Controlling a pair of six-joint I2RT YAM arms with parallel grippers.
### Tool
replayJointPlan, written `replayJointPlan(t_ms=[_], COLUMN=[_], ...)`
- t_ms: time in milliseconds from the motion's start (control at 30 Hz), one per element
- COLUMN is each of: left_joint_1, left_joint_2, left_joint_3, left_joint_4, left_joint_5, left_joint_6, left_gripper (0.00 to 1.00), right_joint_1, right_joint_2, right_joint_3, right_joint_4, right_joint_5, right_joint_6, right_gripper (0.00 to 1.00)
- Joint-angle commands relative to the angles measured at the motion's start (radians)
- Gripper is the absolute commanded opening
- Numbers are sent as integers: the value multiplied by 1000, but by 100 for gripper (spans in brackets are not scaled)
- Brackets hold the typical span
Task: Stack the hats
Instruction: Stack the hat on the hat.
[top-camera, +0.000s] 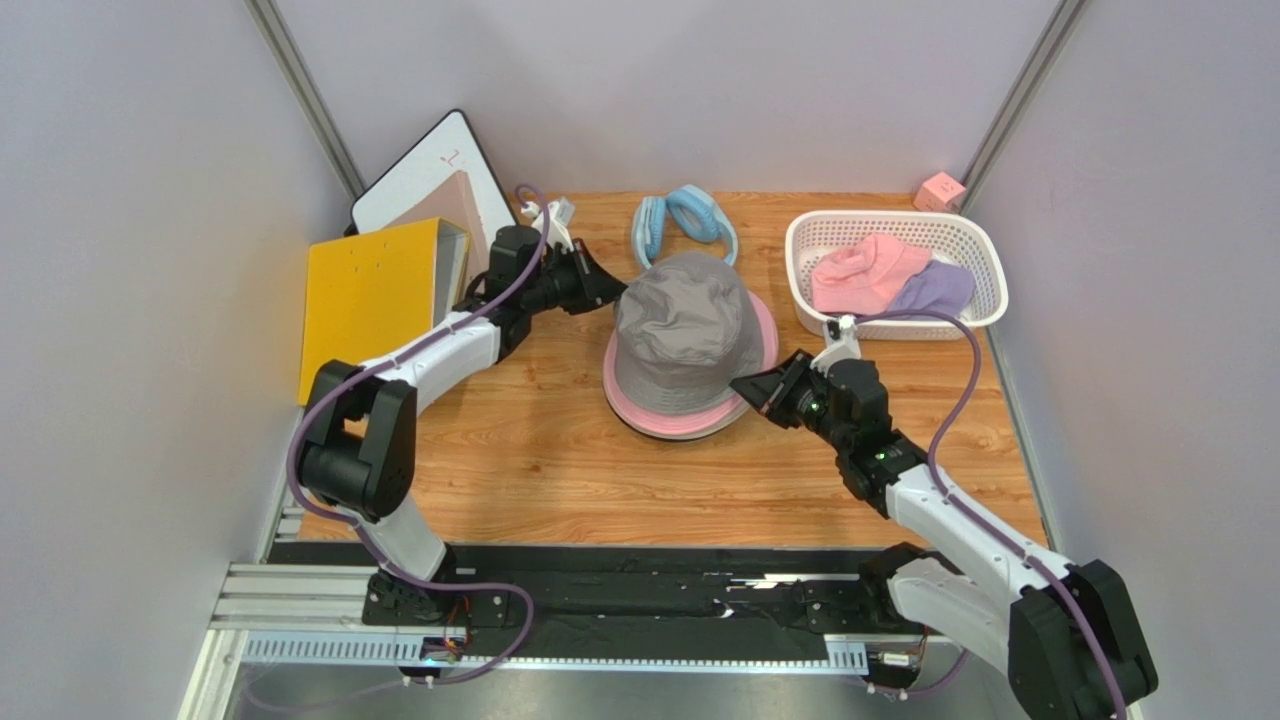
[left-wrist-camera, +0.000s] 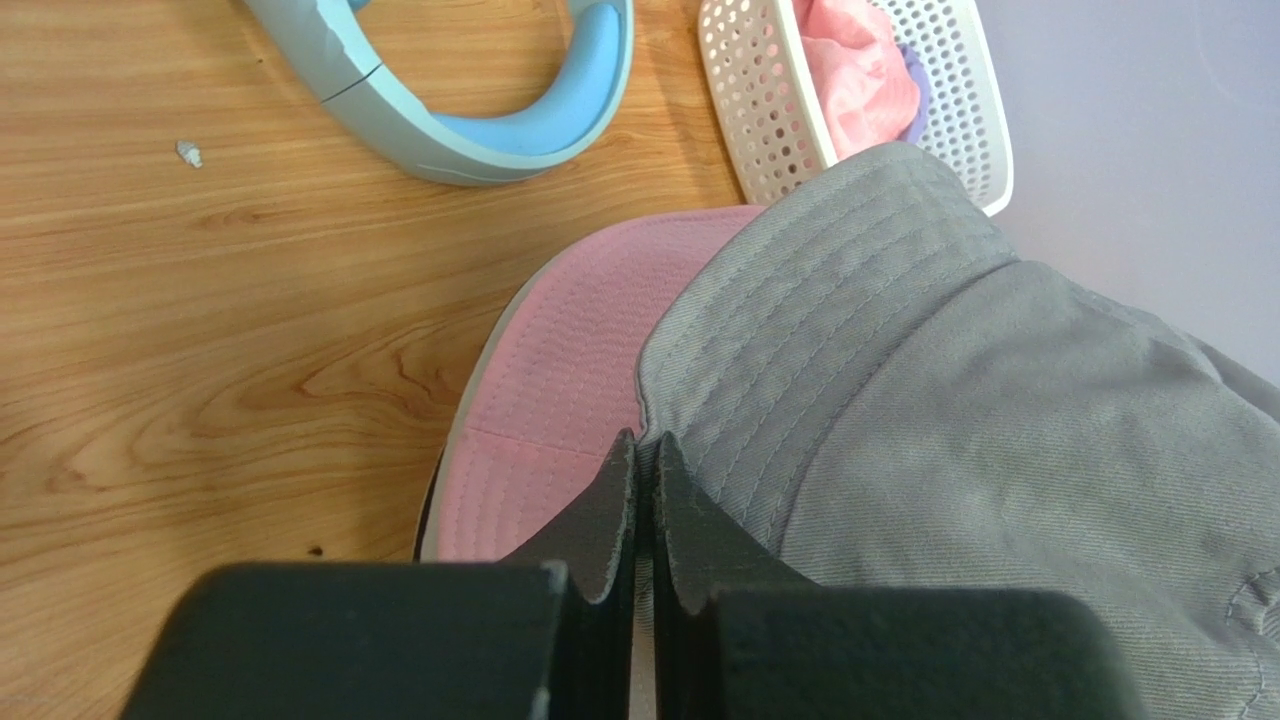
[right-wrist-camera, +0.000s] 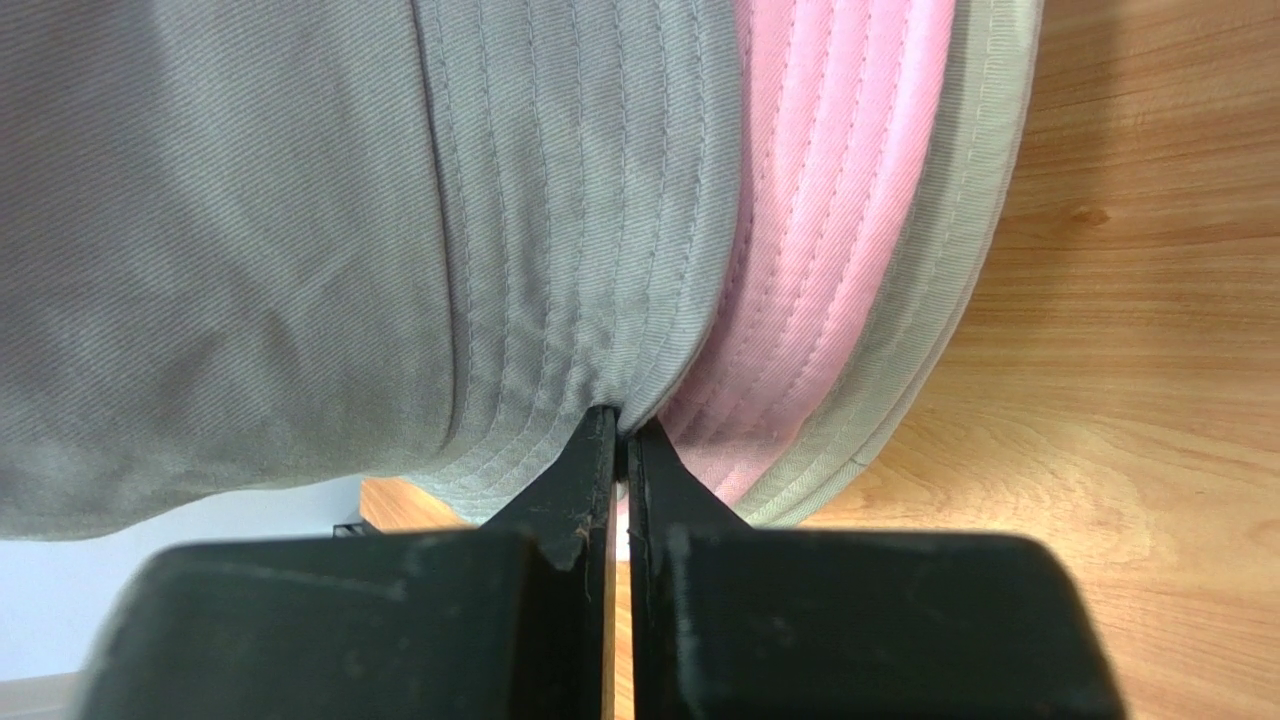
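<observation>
One pair of headphones and one basket (top-camera: 962, 225) sit behind the grey hat (top-camera: 688, 323).

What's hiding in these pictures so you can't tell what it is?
- Top view: the crown of the pink hat, under the grey hat; only its brim shows.
- Right wrist view: a pale brim under the pink one; the hats above hide the rest.
- Top view: pink fabric and lavender fabric bunched in the basket; how many hats, unclear.
- Left wrist view: the blue headphones, cut by the top edge.
</observation>
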Motion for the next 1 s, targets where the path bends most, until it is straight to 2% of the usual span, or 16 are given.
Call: replayJointPlan(t_ms=[0, 300, 567, 767, 967], left_joint_1=[14, 14, -9, -55, -66], left_joint_2=[51, 83, 61, 57, 45], left_joint_3=[-57, -156, -212, -207, -230], left_joint_4=[-84, -18, 77, 31, 7], left_joint_5=[-142, -143, -99, -154, -203], left_joint_6=[76, 53, 29, 53, 73], left_gripper=[0, 0, 0, 0, 0], right_joint_1=[17, 55, 56, 55, 56], right_joint_2=[-18, -121, 0, 34, -52], right_joint_3=[0, 97, 6, -12, 6], right_joint_4=[-146, -300, -244, -252, -364], right_joint_5=[95, 167, 227, 274, 339], right_joint_6=[-58, -82, -99, -104, -131], right_gripper=[0, 0, 0, 0, 0])
